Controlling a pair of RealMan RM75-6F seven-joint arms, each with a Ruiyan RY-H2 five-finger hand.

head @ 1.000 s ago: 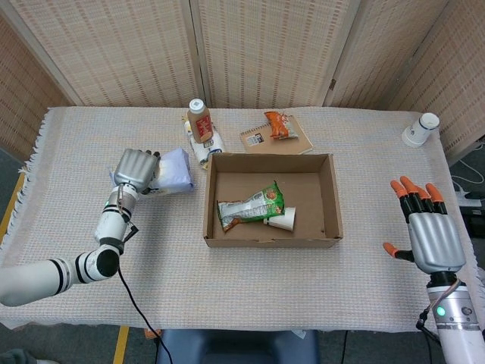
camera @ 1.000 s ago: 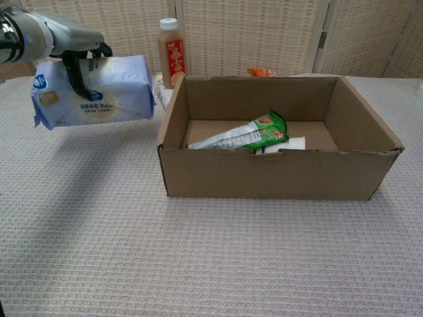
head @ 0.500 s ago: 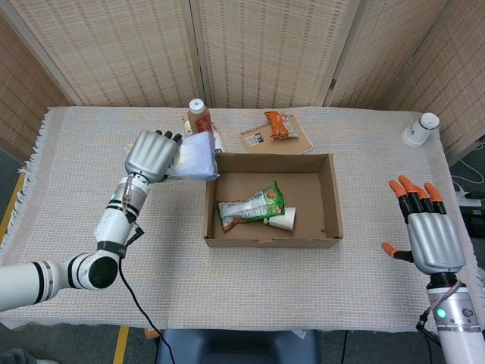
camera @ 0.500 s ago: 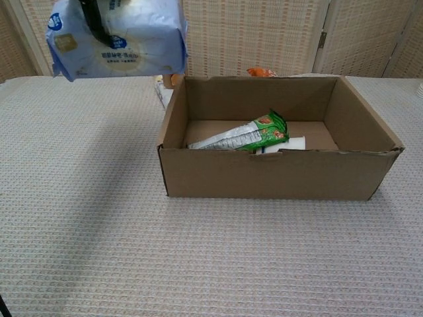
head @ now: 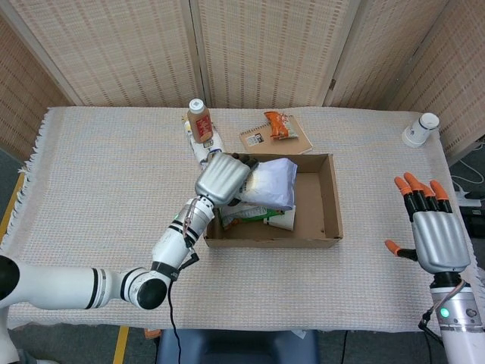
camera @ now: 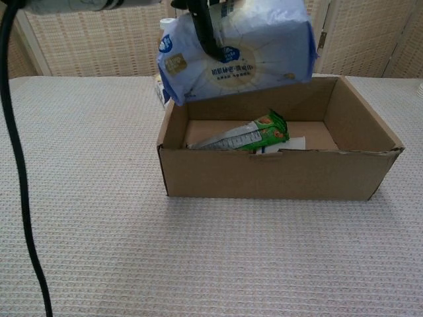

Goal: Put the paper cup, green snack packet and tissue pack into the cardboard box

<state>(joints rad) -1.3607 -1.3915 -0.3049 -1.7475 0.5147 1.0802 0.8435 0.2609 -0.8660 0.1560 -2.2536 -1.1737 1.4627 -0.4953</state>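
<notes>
One tissue pack [camera: 238,56] (above one cardboard box [camera: 277,173])

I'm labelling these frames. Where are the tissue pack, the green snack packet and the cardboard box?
tissue pack [camera: 244,49], chest view, middle of its printed front.
green snack packet [camera: 264,131], chest view, its green end.
cardboard box [camera: 277,175], chest view, its near outer wall.

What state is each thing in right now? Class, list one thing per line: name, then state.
Tissue pack: held in the air above the box.
Left hand: grips the tissue pack.
Right hand: holds nothing, fingers spread.
Cardboard box: open, upright.
Green snack packet: lying inside the box.
Paper cup: inside the box, mostly hidden.
Bottle: upright, capped.
</notes>
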